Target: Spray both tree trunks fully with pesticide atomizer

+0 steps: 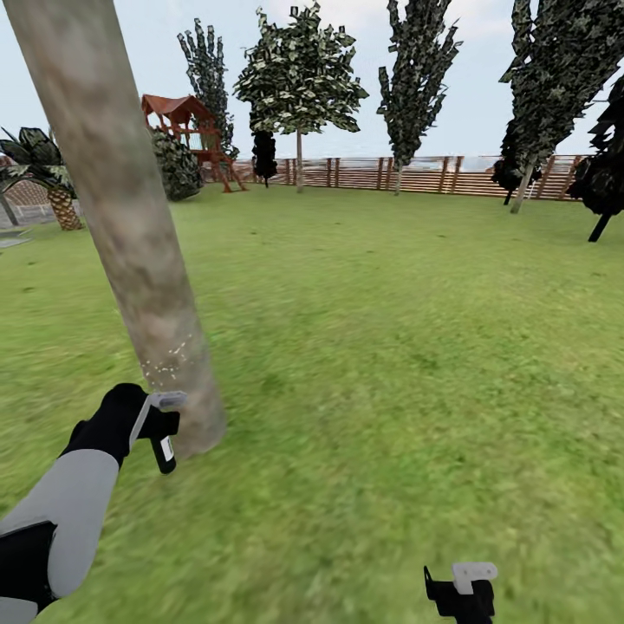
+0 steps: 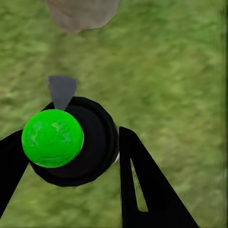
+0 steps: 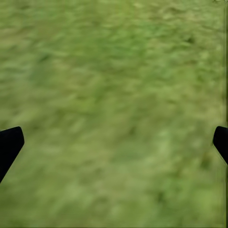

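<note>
Right pincer low over bare lawn, fingers spread wide, holding nothing. Left pincer pinching the pesticide atomizer; wrist view shows the dark bottle between both fingers with a green-looking cap and grey nozzle aimed toward the trunk's base. Atomizer sits just beside the near tree trunk, low down by the flare. Fine white specks of pesticide dot a small patch of bark just above the bottle; the rest of the trunk looks bare, so coverage seems barely begun. Second pale-trunked tree stands well apart, near the fence. Risks, as I judge them: nozzle so close to the bark could bump it and twist the bottle in the grip; spraying from one low spot would likely leave the upper trunk and far side uncovered.
</note>
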`<state>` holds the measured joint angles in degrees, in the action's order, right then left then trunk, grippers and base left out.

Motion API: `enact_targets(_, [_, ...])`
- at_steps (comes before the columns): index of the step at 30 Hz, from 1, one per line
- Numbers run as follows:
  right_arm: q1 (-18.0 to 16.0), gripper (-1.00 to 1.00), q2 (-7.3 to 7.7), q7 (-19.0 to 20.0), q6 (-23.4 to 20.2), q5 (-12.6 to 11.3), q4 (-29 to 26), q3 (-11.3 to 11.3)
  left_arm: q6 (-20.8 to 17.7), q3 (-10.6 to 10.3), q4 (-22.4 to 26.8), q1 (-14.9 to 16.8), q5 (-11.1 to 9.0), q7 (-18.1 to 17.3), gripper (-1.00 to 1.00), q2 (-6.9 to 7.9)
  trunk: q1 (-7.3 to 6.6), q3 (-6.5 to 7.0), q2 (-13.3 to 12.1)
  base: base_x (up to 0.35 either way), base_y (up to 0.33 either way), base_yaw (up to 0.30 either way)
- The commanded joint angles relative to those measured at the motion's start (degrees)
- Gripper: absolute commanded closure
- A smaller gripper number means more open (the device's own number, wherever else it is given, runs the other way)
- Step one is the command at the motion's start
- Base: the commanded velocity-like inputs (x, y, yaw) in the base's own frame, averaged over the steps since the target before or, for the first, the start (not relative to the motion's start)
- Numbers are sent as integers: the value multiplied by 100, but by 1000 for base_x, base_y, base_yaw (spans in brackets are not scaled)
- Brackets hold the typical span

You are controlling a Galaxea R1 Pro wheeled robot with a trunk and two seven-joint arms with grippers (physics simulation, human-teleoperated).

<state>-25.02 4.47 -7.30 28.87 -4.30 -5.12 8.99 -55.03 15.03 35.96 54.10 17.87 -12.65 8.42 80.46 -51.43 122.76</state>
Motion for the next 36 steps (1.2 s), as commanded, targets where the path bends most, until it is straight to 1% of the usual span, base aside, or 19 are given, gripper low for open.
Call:
enact_targets(1, [-3,-100,1,-17,13,-44,2,50,-18,21,7,4,58,-54,100,-2,2,-5,2,239,-192,0])
enact_targets(4, [-3,-100,1,-17,13,-44,2,50,-17,12,7,4,58,-54,100,3,2,-5,2,240,-190,6])
enact_targets(7, [-3,-100,1,-17,13,-44,2,50,7,11,-35,-9,77,-54,100,33,2,-5,2,239,-191,167])
enact_targets(9, [-3,-100,1,-17,13,-44,2,50,103,21,-31,-206,78,-54,100,54,2,-5,2,233,-197,254])
enact_targets(10, [-3,-100,1,-17,13,-44,2,50,233,24,-23,-346,81,-54,100,60,2,-5,2,232,-198,271])
enact_targets(12, [-3,-100,1,-17,13,-44,2,50,410,22,-43,-476,82,-48,100,60,2,-5,2,232,-199,273])
enact_targets(13, [-3,-100,1,-17,13,-44,2,50,510,49,-10,-546,62,-39,100,3,2,-5,2,231,-199,33])
enact_targets(14, [-3,-100,1,-17,13,-44,2,50,518,59,3,-552,52,-43,100,-33,2,-5,2,231,-199,6])
enact_targets(16, [-3,-100,1,-17,13,-44,2,50,521,61,6,-553,50,-44,100,-29,2,-5,2,231,-199,2])
enact_targets(19, [-3,-100,1,-17,13,-44,2,50,535,45,-8,-578,66,-41,100,35,2,-5,2,231,-199,12])
enact_targets(20, [-3,-100,1,-17,13,-44,2,50,548,62,-9,-639,71,-39,100,49,2,-5,2,231,-200,112])
enact_targets(22, [-3,-100,1,-17,13,-44,8,50,666,162,-4,-740,74,-37,100,58,2,-5,2,231,-200,206])
enact_targets(24, [-3,-100,1,-17,13,-44,6,50,882,248,-48,-809,82,-30,100,62,2,-5,2,231,-200,257])
enact_targets(28, [-3,-100,-3,-17,13,-44,3,52,963,275,-88,-841,79,2,100,52,2,-5,2,231,-200,274])
enact_targets(29, [-3,-100,-5,-17,13,-44,4,56,1010,275,-95,-861,78,6,100,24,2,-5,2,231,-200,206])
enact_targets(33, [-3,-100,-5,-17,13,-44,7,56,1071,272,-159,-876,67,8,100,-26,2,-5,2,229,-202,64])
enact_targets(34, [-3,-100,-1,-17,13,-44,10,58,1298,277,-476,-882,79,17,100,-27,2,-5,2,203,-215,6])
enact_targets(35, [-3,-100,0,-17,13,-40,11,58,1602,285,-753,-883,77,43,100,0,2,-5,2,194,-219,2])
enact_targets(36, [-3,-100,0,-17,13,-40,11,57,1746,300,-882,-883,77,70,100,7,2,-5,2,192,-220,2])
